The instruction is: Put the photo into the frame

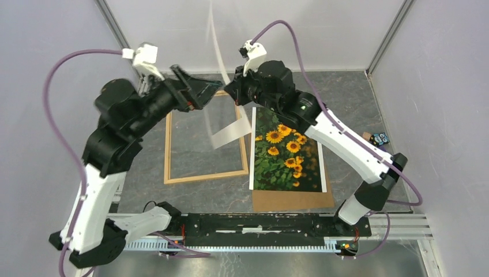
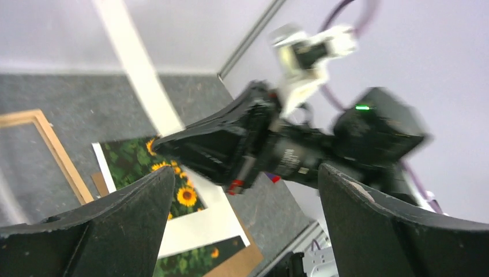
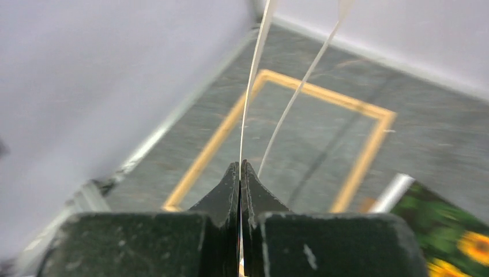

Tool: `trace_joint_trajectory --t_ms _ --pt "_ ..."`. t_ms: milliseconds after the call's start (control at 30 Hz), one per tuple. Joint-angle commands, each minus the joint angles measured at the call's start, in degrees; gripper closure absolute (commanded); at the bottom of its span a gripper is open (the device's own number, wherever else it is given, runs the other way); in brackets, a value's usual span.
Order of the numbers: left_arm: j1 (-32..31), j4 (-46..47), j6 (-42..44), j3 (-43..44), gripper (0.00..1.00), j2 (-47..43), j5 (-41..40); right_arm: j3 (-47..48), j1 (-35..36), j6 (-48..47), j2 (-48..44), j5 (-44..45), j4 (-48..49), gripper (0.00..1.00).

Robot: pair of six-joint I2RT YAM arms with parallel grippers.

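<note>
On the counter (image 1: 357,98) the frame (image 1: 168,150) lay flat, with the photo (image 1: 288,156) just right of it on a brown board (image 1: 288,201), neither touched. Above them, the right gripper (image 3: 240,168) pinched a raised white mat (image 1: 230,134); the left gripper (image 2: 245,172) gaped empty alongside.

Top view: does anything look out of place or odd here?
Yes. The white mat is not lying flat: it hangs tilted in the air over the frame, pinched at one edge by the shut right hand.
</note>
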Motion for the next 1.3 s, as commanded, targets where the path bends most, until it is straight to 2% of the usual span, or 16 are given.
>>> trace_joint_trajectory --t_ms 0,200,400,500,867,1267 --pt "0.2 -1.0 5.5 1.0 0.0 -4.9 -6.8 -11.8 -5.9 17.7 1.0 -22.6 24.3 1.0" --pt "0.2 -1.0 6.3 -1.3 0.0 -5.4 -8.0 -36.7 -14.4 32.5 0.6 -28.5 45.8 1.0" --pt "0.2 -1.0 6.1 -2.4 0.0 -2.4 -6.0 -50.3 -17.2 40.9 5.3 -29.1 58.2 1.0" --pt "0.2 -0.5 5.9 -2.7 0.0 -1.2 -4.4 -52.4 -17.6 42.5 8.4 -28.7 60.4 1.0" --pt "0.1 1.6 5.2 -4.6 0.0 1.6 -2.8 -51.1 -17.2 44.1 16.8 -28.6 62.6 1.0" --pt "0.2 2.2 5.1 -5.4 0.0 2.8 -2.3 -46.5 -12.5 45.6 22.4 -23.7 63.1 1.0"
